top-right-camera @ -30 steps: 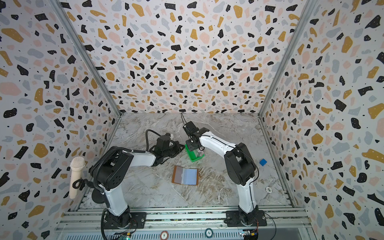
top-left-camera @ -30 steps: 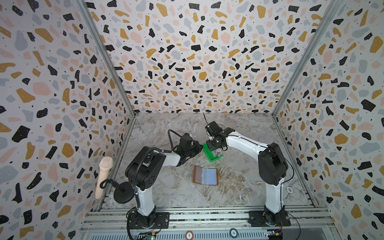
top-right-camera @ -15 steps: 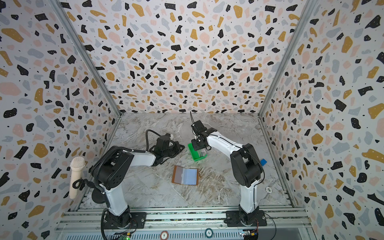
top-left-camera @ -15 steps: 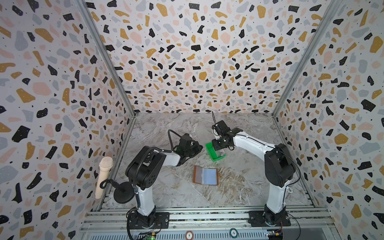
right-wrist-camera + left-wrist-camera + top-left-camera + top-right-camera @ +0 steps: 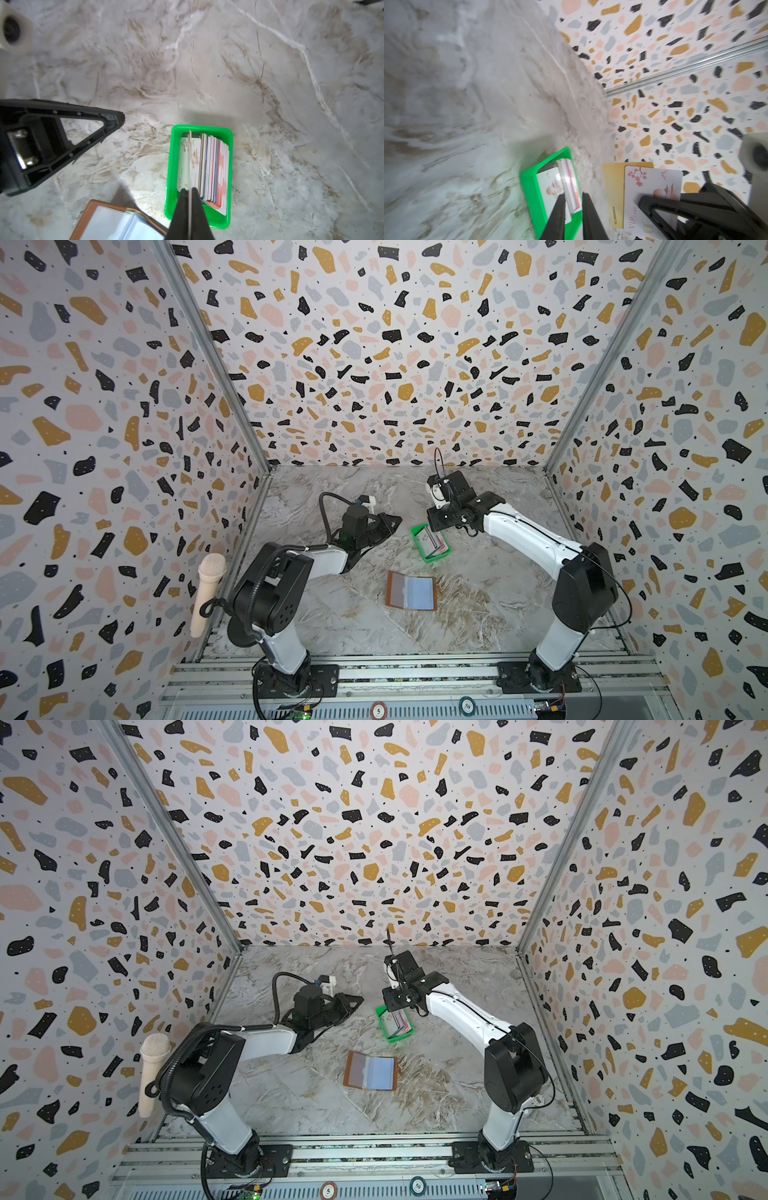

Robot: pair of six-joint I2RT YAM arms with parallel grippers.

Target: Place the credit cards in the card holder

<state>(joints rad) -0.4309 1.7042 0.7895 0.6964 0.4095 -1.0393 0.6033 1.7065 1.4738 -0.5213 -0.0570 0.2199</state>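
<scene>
The credit cards (image 5: 212,170) stand on edge in a small green tray (image 5: 171,176), seen in both top views (image 5: 436,541) (image 5: 401,1021). My right gripper (image 5: 189,189) hangs over the tray, shut on two cards lifted clear: a white VIP card (image 5: 652,187) and a gold card (image 5: 614,187). My left gripper (image 5: 573,195) hovers just left of the tray (image 5: 395,522), its jaws slightly apart with nothing between them. The card holder (image 5: 411,591) lies open and flat in front of the tray, its clear sleeves facing up (image 5: 371,1073).
A beige microphone (image 5: 208,593) hangs on a stand by the left wall. Patterned walls close in the marble table on three sides. The two arm bases sit on the metal rail along the front edge.
The right arm has risen over the tray, keeping its grip on the cards. The left jaws have parted a little.
</scene>
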